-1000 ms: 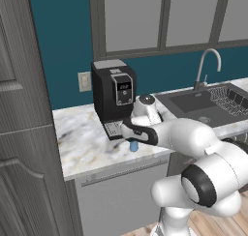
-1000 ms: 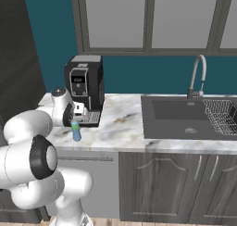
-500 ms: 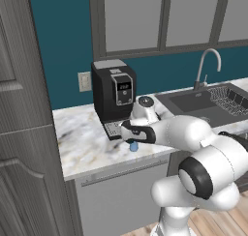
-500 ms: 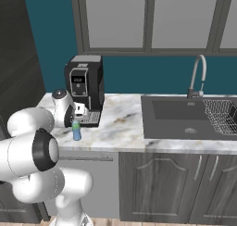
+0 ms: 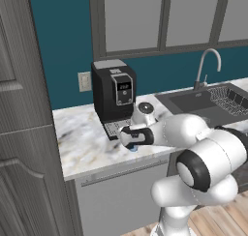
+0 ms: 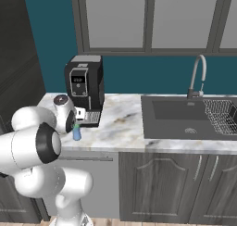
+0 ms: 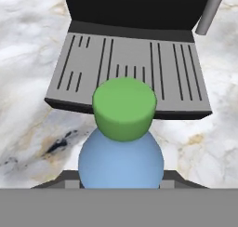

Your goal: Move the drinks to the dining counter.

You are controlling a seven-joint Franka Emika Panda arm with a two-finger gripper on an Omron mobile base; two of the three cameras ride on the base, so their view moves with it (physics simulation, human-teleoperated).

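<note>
A small blue-green bottle (image 7: 121, 156) with a green cap stands upright on the marble worktop (image 5: 82, 143), just in front of the coffee machine's drip tray (image 7: 130, 72). My gripper (image 7: 121, 182) reaches down over it, and the dark fingertips (image 7: 65, 180) press against both sides of its round body, shut on it. In the left base view the hand (image 5: 131, 142) covers nearly all of the bottle (image 5: 133, 148). From the right base view the bottle (image 6: 76, 134) shows below the gripper (image 6: 75, 128). The dining counter is out of view.
A black coffee machine (image 5: 114, 92) stands right behind the bottle. To the right lie a dark sink (image 6: 185, 116) with a curved faucet (image 6: 196, 77) and a wire dish rack (image 6: 222, 116). A tall dark cabinet (image 5: 24, 133) bounds the worktop on the left.
The hand has settled lower over the bottle and the fingers have closed in from wide open onto its sides. The bottle stands where it was.
</note>
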